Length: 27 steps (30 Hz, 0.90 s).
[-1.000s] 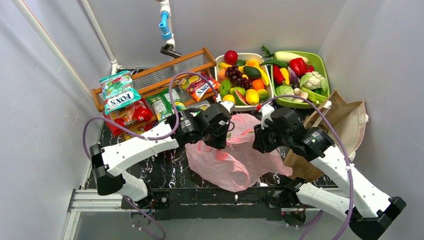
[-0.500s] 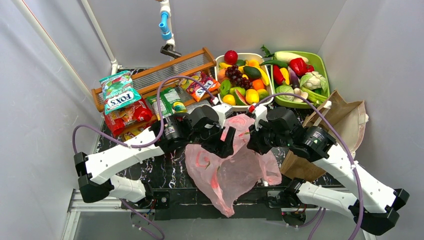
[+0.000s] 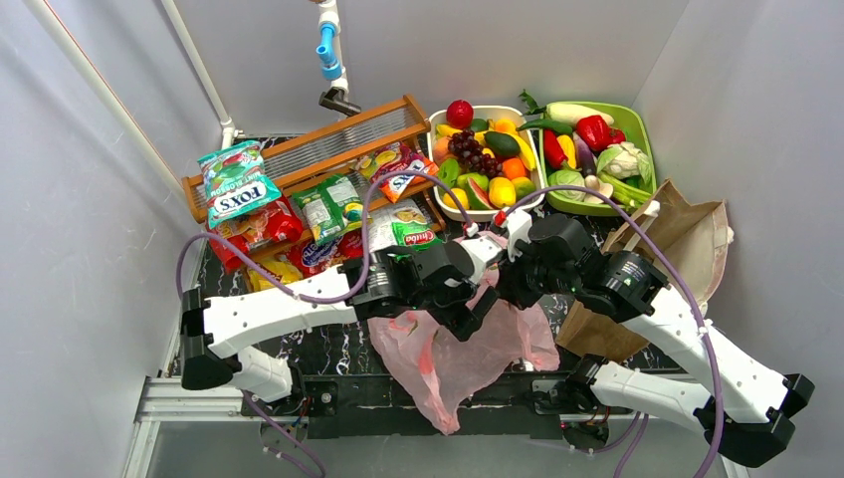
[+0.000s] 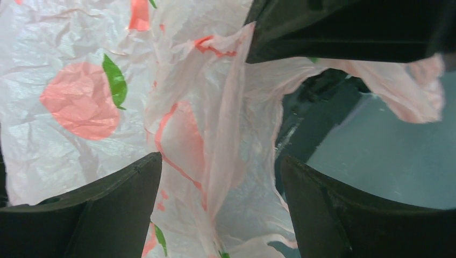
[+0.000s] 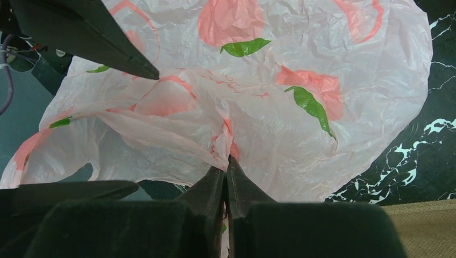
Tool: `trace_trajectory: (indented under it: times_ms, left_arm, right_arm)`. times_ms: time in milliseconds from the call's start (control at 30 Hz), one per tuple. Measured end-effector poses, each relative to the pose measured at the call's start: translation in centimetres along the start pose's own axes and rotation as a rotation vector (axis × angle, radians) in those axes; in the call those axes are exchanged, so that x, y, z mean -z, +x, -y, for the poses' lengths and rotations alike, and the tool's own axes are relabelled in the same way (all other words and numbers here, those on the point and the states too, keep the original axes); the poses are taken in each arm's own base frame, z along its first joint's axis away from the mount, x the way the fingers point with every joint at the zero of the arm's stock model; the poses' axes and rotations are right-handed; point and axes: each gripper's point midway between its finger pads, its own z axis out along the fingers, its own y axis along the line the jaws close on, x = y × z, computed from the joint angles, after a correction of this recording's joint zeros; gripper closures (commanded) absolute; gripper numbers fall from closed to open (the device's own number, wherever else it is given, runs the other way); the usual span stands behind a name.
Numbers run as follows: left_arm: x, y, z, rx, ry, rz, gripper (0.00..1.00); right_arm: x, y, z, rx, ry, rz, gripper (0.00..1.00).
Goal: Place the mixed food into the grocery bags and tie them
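The pink peach-printed bag (image 3: 448, 349) hangs bunched between both arms, with its lower end drooping over the table's near edge. My right gripper (image 5: 228, 161) is shut on a gathered fold of this bag (image 5: 301, 123). My left gripper (image 4: 220, 177) stands open just left of it, a loose pleat of the bag (image 4: 215, 129) between its fingers (image 4: 107, 209) without being pinched. The brown paper bag (image 3: 677, 249) lies at the right. Toy fruits (image 3: 483, 154) fill the white basket, and snack packets (image 3: 328, 214) lie at the left.
A green tray (image 3: 642, 124) of toy vegetables sits at the back right. A wooden rack (image 3: 318, 149) stands behind the packets. The black marbled table (image 5: 430, 107) shows beside the bag. White walls close in on both sides.
My left gripper opened, let go of the pink bag and moved right toward the right gripper. The right gripper closed on a bag fold. The bag now hangs lower.
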Motion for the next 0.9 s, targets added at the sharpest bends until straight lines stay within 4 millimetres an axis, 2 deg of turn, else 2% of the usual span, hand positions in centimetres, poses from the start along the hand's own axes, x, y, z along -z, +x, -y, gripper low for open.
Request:
trace_trajectory:
  times_ms: [233,267,400,433,667,900]
  left_arm:
    - [-1.8,0.1,-1.8,-0.064,-0.164,0.011,0.45]
    - [-1.9,0.1,-2.0,-0.067,-0.175,0.014,0.52]
    - [-2.4,-0.2,-2.7,-0.071,-0.223,0.030,0.97]
    - [-2.4,-0.3,-2.8,-0.068,-0.233,0.035,1.00]
    - [-2.8,0.4,-3.4,-0.052,-0.250,0.024,1.00]
    - [-1.1,0.8,-3.2,0.017,-0.252,-0.009,0.97]
  right_arm:
    - [0.3,1.3,0.7,-0.020,0.037,-0.049,0.93]
    - [0.3,1.4,0.7,-0.026,0.043,-0.055,0.93]
    - [0.6,1.8,1.0,-0.037,0.059,-0.064,0.94]
    - [0.6,1.8,1.0,-0.035,0.055,-0.062,0.94]
    - [0.8,1.1,-0.3,-0.020,-0.008,-0.026,0.94]
    - [0.0,0.2,-0.6,-0.014,-0.021,-0.032,0.94]
